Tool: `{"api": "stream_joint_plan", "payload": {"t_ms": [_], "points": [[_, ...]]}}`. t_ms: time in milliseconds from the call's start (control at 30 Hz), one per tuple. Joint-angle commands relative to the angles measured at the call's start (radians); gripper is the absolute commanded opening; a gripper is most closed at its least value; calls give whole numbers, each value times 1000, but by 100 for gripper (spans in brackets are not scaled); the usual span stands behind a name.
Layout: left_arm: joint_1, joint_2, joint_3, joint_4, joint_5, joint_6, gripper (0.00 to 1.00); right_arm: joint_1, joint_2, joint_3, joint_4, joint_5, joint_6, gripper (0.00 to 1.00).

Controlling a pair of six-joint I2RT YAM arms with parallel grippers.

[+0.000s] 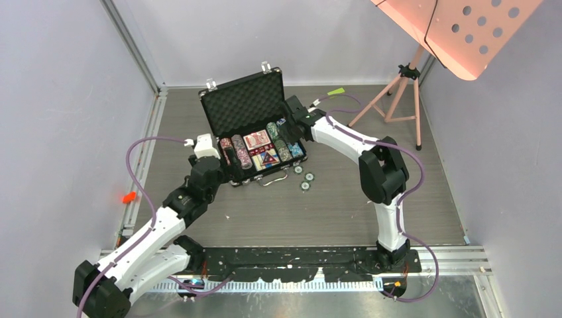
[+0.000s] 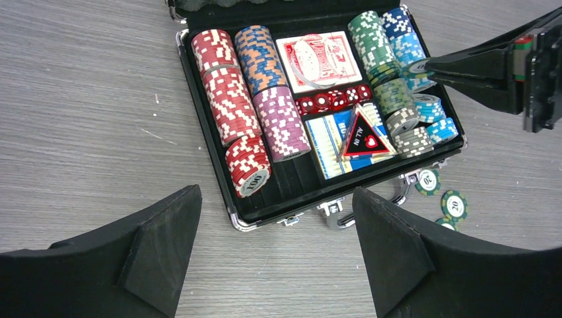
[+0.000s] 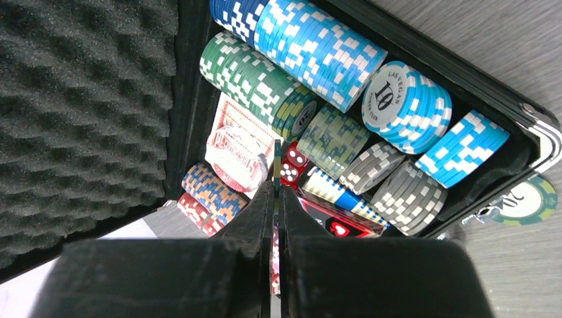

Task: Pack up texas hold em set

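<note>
The black briefcase [image 1: 265,175] of the texas hold em set lies open mid-table with its foam lid [image 1: 248,103] raised. Its tray [image 2: 298,182] holds rows of striped chips [image 2: 228,99], a red-backed card deck [image 2: 318,59] and red dice [image 2: 331,101]. My right gripper [image 3: 277,189] hovers over the green chip row [image 3: 255,76], shut on one chip [image 3: 277,159] held edge-on. That chip [image 2: 419,66] also shows at its tip in the left wrist view. My left gripper [image 2: 275,232] stands open and empty over the table, just in front of the case's front left corner.
Three loose green chips [image 1: 305,177] lie on the table by the case handle [image 2: 404,192]. A small green block [image 1: 336,92] lies behind the case. A pink tripod stand [image 1: 404,86] with a perforated pink panel [image 1: 464,26] stands back right. An orange object [image 1: 128,197] sits at the left edge.
</note>
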Motion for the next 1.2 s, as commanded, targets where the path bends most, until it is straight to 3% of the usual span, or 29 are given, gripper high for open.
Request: {"api": "stream_joint_plan", "payload": {"t_ms": [0,533,633,767,833,933,1067,1167], "points": [[5,-34,-18,59,3,-1,87,-2,24,39,52,47,22,0],[5,-54,-26,55,11,2,87,-7,86,41,83,68,20,2],[5,-53,-24,56,12,1,87,-9,87,44,96,63,15,19],[5,-56,-24,57,27,6,86,-9,83,48,118,61,8,32],[5,-61,-24,61,35,8,86,-9,80,49,125,67,3,37],[5,-59,-24,61,38,9,86,-11,71,47,129,67,-7,38],[5,-42,-20,63,56,13,86,-13,13,19,155,61,-122,38],[5,-21,-11,62,91,22,86,-12,-72,-34,160,33,-366,39]]}}
